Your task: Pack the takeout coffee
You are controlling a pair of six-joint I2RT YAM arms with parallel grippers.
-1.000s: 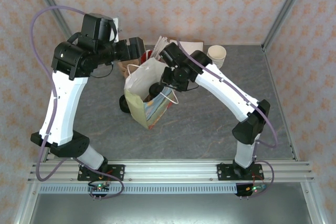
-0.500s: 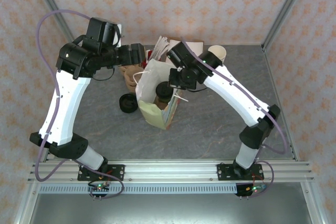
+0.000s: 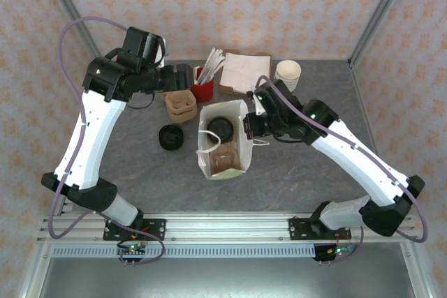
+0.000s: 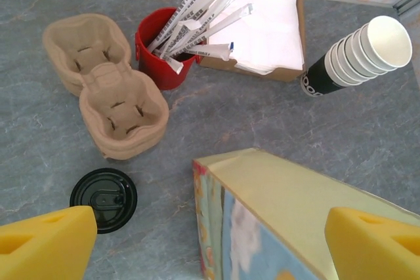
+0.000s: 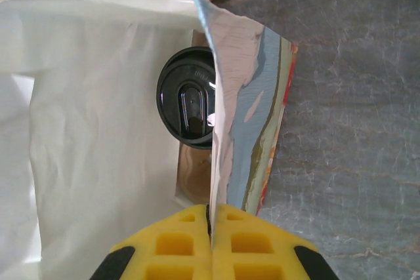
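- The bag (image 3: 234,109) stands upright at the middle of the surface (image 3: 279,172). Its mouth is open upward, and its long side runs from 12 to 6 o'clock in the top view.
- The coffee (image 3: 218,128) stands inside the bag toward the 12 o'clock end, upright with its black lid on top. A brown tray (image 3: 227,162) lies in the bag at 6 o'clock of it.
- The right pincer (image 3: 251,129) is closed on the top edge of the bag's right wall. In the wrist view the yellow pads (image 5: 177,240) meet with the paper between them.
- From that pincer the coffee lies at 9 o'clock, just beside it, with the wall between them.
- The left pincer (image 4: 210,218) hangs wide open and holds nothing, above the bag's 11 o'clock corner.
- The right arm is the nearer to the coffee.
- The coffee looks packed. The next move probably turns on freeing the wall without tipping the bag toward 3 o'clock.
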